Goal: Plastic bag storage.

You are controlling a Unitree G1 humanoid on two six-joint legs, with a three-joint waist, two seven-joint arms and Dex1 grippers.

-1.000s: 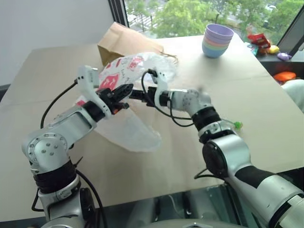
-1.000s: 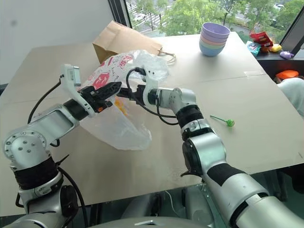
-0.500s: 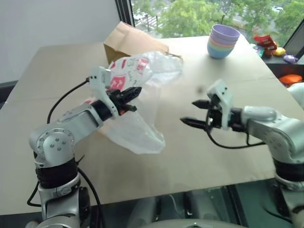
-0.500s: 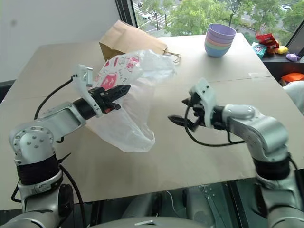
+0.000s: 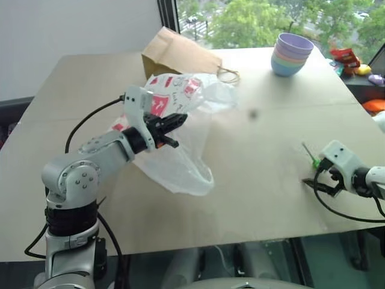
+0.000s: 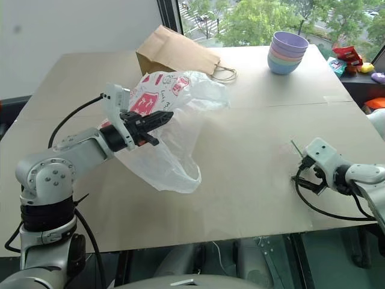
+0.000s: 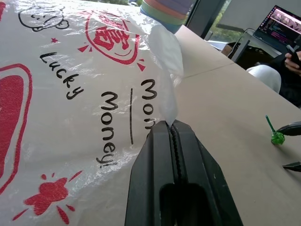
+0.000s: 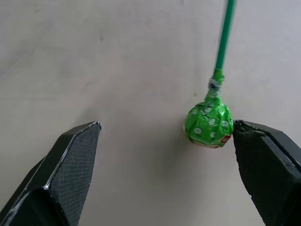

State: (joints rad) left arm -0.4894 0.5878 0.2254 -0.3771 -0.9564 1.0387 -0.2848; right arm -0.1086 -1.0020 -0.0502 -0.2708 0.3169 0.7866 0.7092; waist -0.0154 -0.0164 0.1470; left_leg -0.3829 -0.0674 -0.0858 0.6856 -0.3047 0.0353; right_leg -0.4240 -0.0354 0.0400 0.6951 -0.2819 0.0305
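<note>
The wide beige tabletop (image 5: 258, 180) carries everything. Largest on it is the crinkly translucent white plastic bag (image 6: 171, 129) with red printed squares and black lettering ("Lucky" and "Money!" read clearly in the left wrist view); it sits left of centre, partly lifted, its lower end sagging onto the table. Behind it lies a flat brown paper bag (image 5: 177, 54) with string handles, and toward the far right a stack of pastel bowls (image 5: 291, 54).

The left arm reaches forward and rightward, roughly level, its left gripper (image 7: 171, 134) clenched on a thin fold of the plastic bag's film. The right arm is drawn out to the table's right edge, angled downward; the right gripper (image 8: 167, 141) stands spread wide, holding nothing, one finger (image 8: 268, 160) just beside a small green foil-wrapped lollipop (image 8: 209, 123) on the table.
</note>
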